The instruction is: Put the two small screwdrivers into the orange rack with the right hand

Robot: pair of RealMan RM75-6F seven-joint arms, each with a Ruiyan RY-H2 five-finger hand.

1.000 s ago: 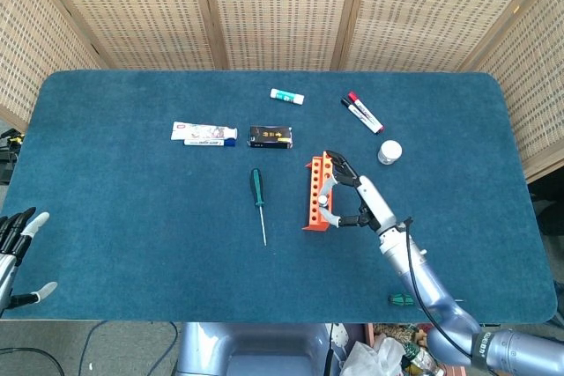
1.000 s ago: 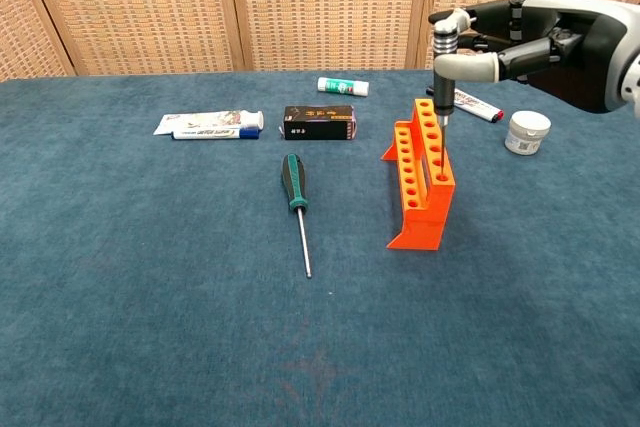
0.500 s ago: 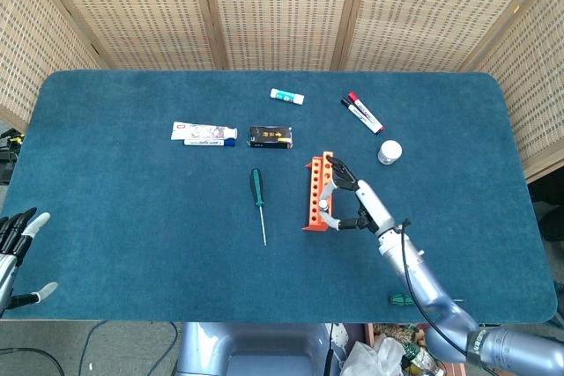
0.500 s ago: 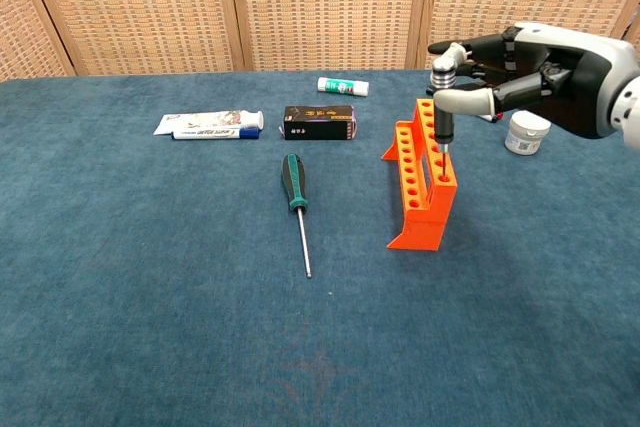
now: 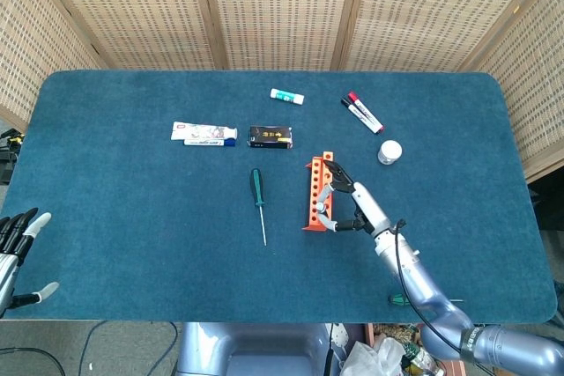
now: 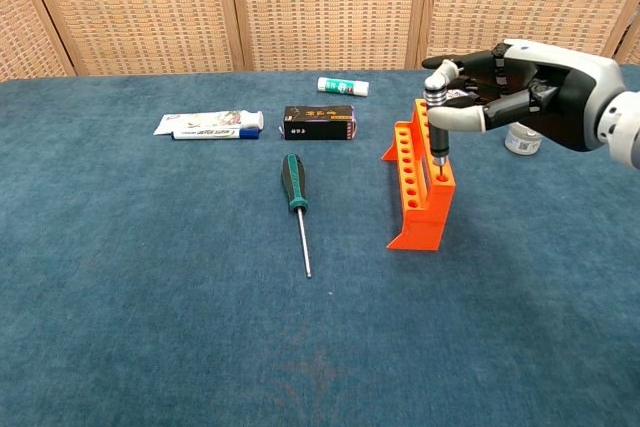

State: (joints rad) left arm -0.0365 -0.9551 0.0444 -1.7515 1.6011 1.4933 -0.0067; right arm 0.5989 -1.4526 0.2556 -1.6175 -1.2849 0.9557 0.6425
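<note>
Over the near end of the orange rack [image 6: 420, 182], the right robot hand [image 6: 500, 97] has sunk lower, fingers clamped on a small screwdriver [image 6: 438, 117] whose tip now enters a hole. Seating looks nearly done; a second screwdriver [image 5: 401, 299] waits at the near desk [image 5: 132, 217] edge.

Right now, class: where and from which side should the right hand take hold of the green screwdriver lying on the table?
Probably by the thick green handle of the green screwdriver, from above. It lies flat on the table, handle toward the far edge, thin shaft toward the robot, with open cloth either side.
</note>
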